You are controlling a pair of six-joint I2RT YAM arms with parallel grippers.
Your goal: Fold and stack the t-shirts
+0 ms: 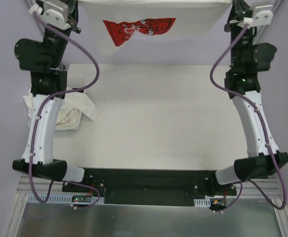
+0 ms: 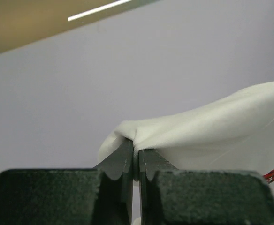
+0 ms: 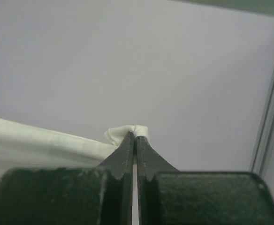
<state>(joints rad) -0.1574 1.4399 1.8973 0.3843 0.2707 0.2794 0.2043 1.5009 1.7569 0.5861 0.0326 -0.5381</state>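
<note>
A t-shirt (image 1: 193,19) hangs spread between the two raised arms, toward the far end of the bench (image 1: 173,123) and lifted off its surface; the left pincer (image 2: 136,152) is clamped on the shirt's left corner, the right pincer (image 3: 135,138) on its right corner; a crumpled heap of t-shirts (image 1: 80,111) lies on the bench's left side, just beside and partly under the left arm (image 1: 43,128); the right arm (image 1: 252,123) stands at the opposite side, well apart from the heap; both arm bases sit at the near edge.
</note>
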